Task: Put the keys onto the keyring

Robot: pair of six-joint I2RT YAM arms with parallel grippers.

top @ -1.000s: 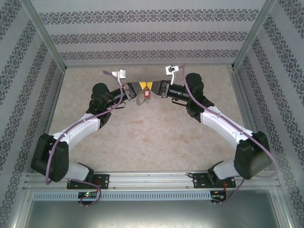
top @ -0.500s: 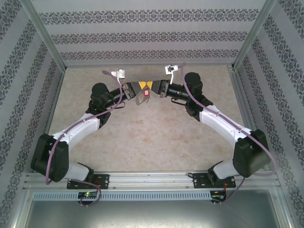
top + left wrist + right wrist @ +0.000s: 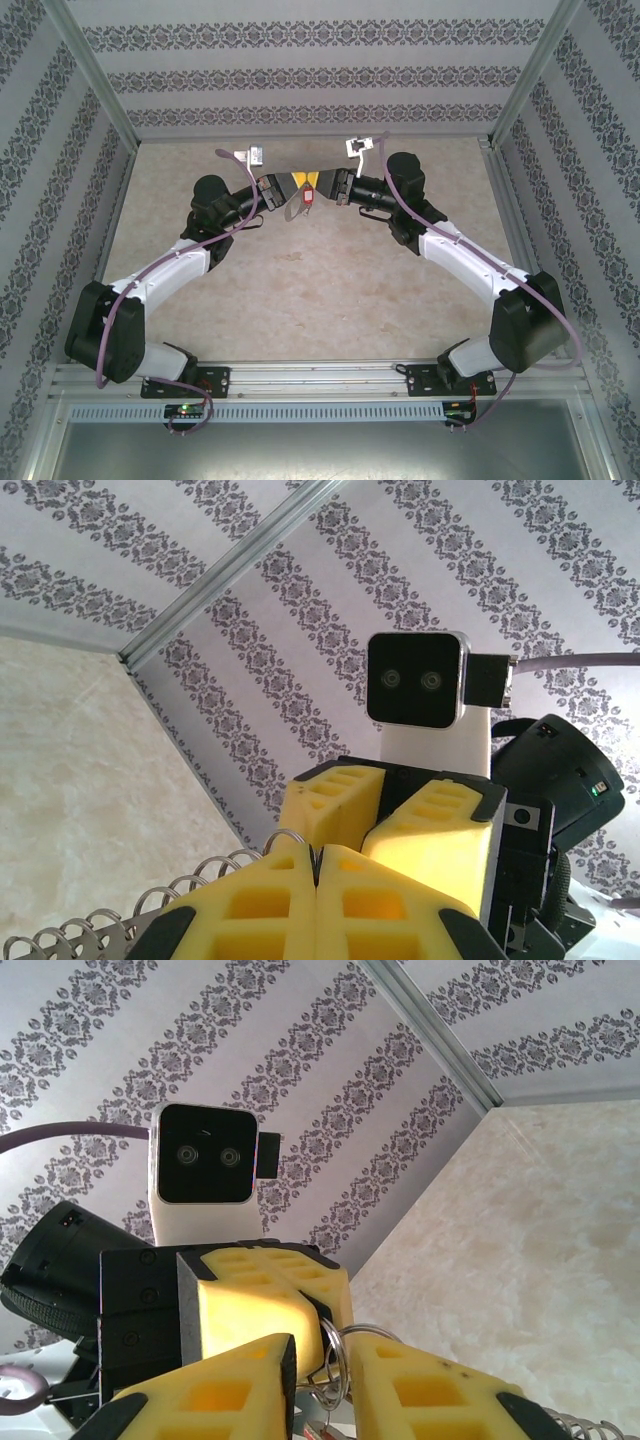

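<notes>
Both arms meet tip to tip above the far counter [image 3: 300, 290]. The left pincer [image 3: 316, 865] is fully clamped on the keyring [image 3: 292, 207], whose ringed edge trails off to that pincer's left. The keys [image 3: 309, 196] hang just right of the keyring. The right pincer [image 3: 325, 1352] is part open around the keys' small ring. Whether keys and keyring touch cannot be told.

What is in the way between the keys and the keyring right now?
Nothing visible. The left end effector holds the keyring in the air, and the keys hang right beside it.
</notes>
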